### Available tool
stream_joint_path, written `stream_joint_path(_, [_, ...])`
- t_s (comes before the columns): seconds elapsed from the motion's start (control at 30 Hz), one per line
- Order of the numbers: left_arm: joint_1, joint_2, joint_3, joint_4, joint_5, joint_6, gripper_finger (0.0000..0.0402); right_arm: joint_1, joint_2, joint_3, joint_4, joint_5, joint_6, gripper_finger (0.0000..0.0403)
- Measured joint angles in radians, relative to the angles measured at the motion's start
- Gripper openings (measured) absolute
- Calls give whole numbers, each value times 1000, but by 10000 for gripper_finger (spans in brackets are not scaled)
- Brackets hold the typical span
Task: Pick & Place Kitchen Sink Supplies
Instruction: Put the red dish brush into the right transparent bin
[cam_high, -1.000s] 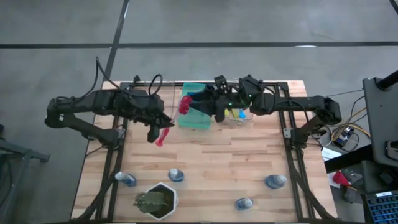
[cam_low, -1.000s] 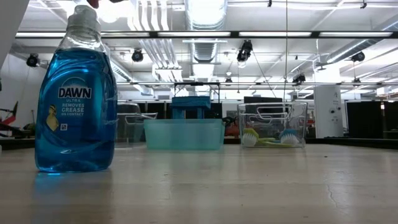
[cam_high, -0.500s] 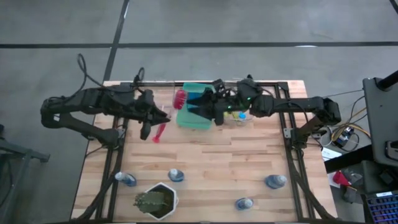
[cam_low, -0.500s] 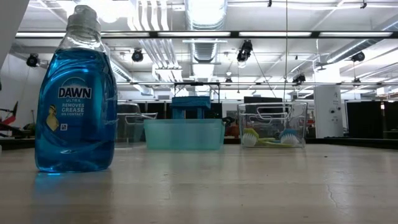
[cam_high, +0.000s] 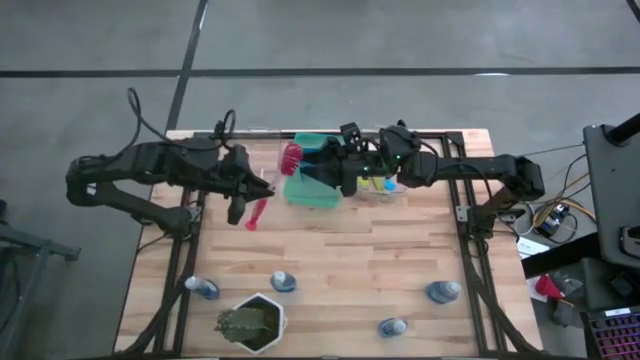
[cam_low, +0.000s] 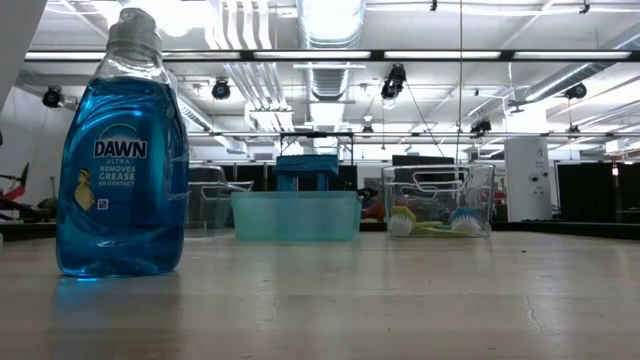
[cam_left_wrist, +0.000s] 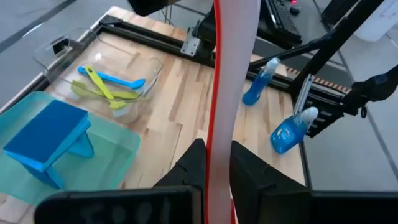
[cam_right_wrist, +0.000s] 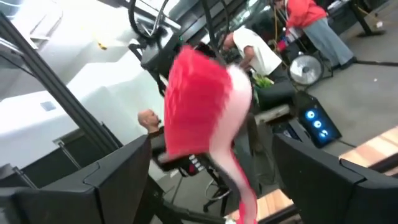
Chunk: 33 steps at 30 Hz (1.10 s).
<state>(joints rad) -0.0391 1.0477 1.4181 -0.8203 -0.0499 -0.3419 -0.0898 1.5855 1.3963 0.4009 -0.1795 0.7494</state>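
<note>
A red dish brush (cam_high: 272, 188) is lifted over the table's far left, its bristle head (cam_high: 290, 158) next to the green tray (cam_high: 300, 195). My left gripper (cam_high: 248, 205) is shut on its handle. My right gripper (cam_high: 322, 170) is open over the tray, a finger on either side of the red head (cam_right_wrist: 199, 112); I see no touch. Blue sponges (cam_left_wrist: 46, 134) stand in the tray. A blue and a yellow-green brush (cam_left_wrist: 109, 87) lie in the clear bin (cam_high: 385, 187). Neither gripper shows in the low view. My left gripper pinches the red brush's thin handle (cam_left_wrist: 217, 149) between its two fingers (cam_left_wrist: 194, 163), which lie across it. The handle's free end (cam_high: 252, 222) sticks out on the near side of the hold. The brush is clear of the table and slants toward the tray.
Several blue bottles stand along the near half of the table (cam_high: 283, 282) (cam_high: 442, 291) (cam_high: 392, 326), one close to the low camera (cam_low: 120, 160). A plant in a white pot (cam_high: 252, 320) sits near left. Bare wood (cam_high: 340, 250) lies mid-table.
My left gripper has drawn back a little toward the table's left edge with the red brush still in its hold. The brush has tipped slightly, its head shifting left at the tray's edge. My right arm has kept its place.
</note>
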Motion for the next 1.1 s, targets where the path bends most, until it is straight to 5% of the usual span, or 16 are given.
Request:
stream_joint_path(0.3, [0,29,0,8,5,1,40,-4,53,101,4,-2,-10,350])
stream_joint_path(0.7, [0,26,2,19,5,-1,40,-5,95,144,-7,-13,-1,321])
stream_joint_path(1.1, [0,29,2,19,5,3,42,-5,95,146,-3,-16,-1,234])
